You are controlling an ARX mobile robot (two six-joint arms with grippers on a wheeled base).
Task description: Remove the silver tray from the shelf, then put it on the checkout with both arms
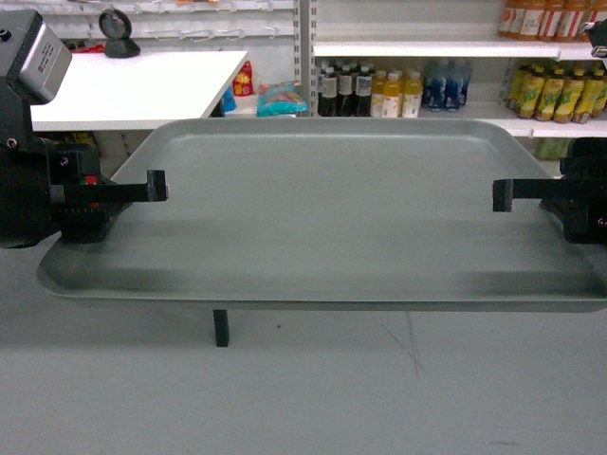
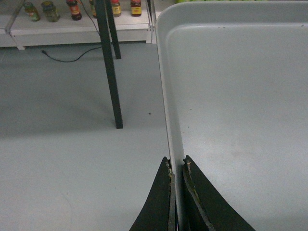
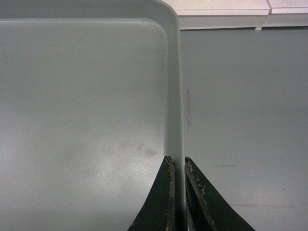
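The silver tray point(image 1: 322, 218) hangs level in the air above the grey floor, held at both short ends. My left gripper point(image 1: 152, 187) is shut on its left rim, and the left wrist view shows the rim point(image 2: 169, 120) pinched between the jaws of the left gripper point(image 2: 176, 166). My right gripper point(image 1: 505, 194) is shut on the right rim. In the right wrist view the right gripper point(image 3: 175, 163) clamps that rim point(image 3: 174, 96). The white checkout point(image 1: 142, 81) stands behind the tray at the upper left. White shelf boards point(image 1: 408, 47) run along the back wall.
Drink bottles point(image 1: 379, 93) line the back shelves. A small black scale point(image 1: 119, 33) sits on the checkout. Black table legs point(image 2: 109, 67) stand left of the tray, one showing under it point(image 1: 221, 327). A cable point(image 2: 67, 58) lies on the floor near low shelves with jars point(image 2: 72, 9).
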